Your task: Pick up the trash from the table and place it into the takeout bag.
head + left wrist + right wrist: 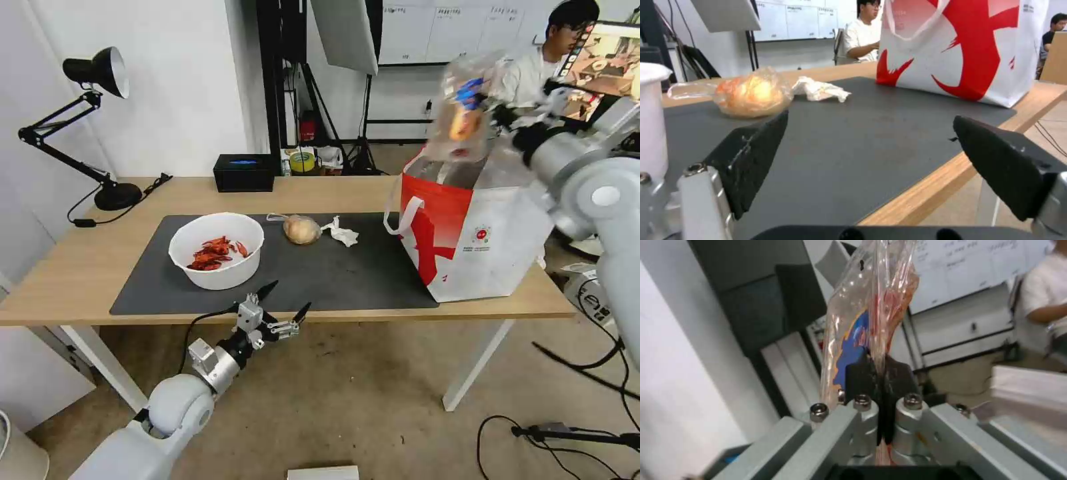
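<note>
Trash: one wrapper (pixel 465 110) aloft, three pieces on table (pixel 80 267)

Glossy clear plastic wrapper (pixel 871 306), matt dark mat (pixel 333 273), pale wood table (pixel 80 267)

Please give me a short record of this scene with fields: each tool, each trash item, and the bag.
right tool: shut on clear plastic wrapper, held above takeout bag
left tool: open, empty, at the table front edge
white bowl: on mat, holds red shells
knotted bag: on mat, beside tissue
takeout bag: upright, open, at the table's right end
</note>
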